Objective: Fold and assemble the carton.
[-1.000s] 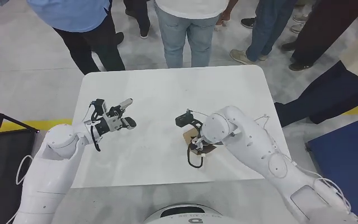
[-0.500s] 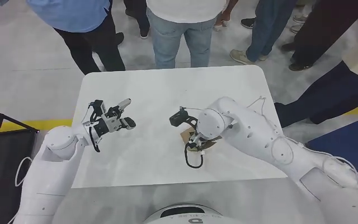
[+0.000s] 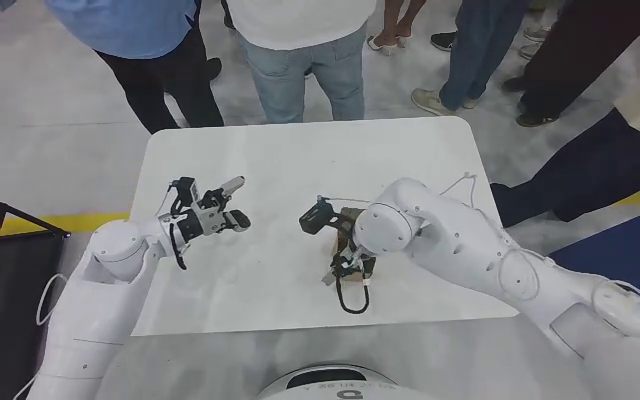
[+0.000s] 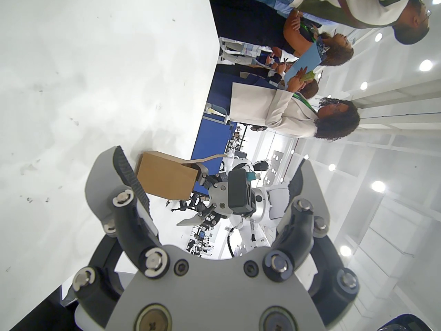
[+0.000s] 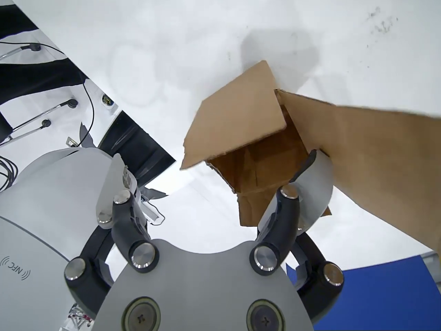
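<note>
My right gripper [image 5: 217, 160] gaping, 1 finger [image 5: 315, 177] touching small brown cardboard carton [image 4: 165, 177] at open end; left gripper [image 4: 210, 161] gaping, hovering well apart.

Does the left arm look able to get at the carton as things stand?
Probably yes: bare table lies between the open left gripper and the carton, whose facing side is exposed; the right gripper sits at its open end.

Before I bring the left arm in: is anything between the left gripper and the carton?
Nothing visible does: only bare table lies between the open left gripper and the carton. The right gripper is at the carton's open end, one finger against its wall.
</note>
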`<state>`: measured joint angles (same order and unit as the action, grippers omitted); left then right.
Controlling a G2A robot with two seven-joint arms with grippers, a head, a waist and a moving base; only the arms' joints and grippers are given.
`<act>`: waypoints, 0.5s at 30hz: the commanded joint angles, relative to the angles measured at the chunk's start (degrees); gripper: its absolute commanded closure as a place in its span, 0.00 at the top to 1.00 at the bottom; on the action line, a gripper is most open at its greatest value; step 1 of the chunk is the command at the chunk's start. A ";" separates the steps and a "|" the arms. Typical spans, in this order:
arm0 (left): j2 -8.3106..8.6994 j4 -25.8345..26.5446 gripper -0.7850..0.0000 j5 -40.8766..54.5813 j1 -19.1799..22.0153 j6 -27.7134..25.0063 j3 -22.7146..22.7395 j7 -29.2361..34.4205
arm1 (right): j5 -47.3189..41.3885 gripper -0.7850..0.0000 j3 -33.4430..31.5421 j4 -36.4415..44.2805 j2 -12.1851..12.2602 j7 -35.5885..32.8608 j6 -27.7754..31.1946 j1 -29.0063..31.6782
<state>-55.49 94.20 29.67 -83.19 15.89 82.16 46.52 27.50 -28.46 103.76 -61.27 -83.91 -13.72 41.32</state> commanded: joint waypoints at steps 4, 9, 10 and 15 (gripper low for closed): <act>0.04 0.18 1.00 -0.11 0.27 0.30 0.13 0.11 | 0.15 0.85 -1.73 2.39 0.27 2.59 1.08 0.91; 0.12 0.19 1.00 -0.01 0.08 0.11 0.65 0.38 | -1.50 0.89 -6.39 6.41 1.14 8.57 1.58 3.21; 0.13 0.05 1.00 0.07 0.01 -0.05 0.71 0.50 | -2.51 0.91 -7.99 7.73 1.54 10.00 1.92 4.38; 0.12 -0.41 1.00 0.64 -0.16 -0.45 0.73 1.14 | -5.40 1.00 -17.62 13.35 4.57 15.78 6.36 13.38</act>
<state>-55.36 93.78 30.33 -83.36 15.42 82.89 47.69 22.26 -43.52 116.06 -57.41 -69.31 -8.38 52.24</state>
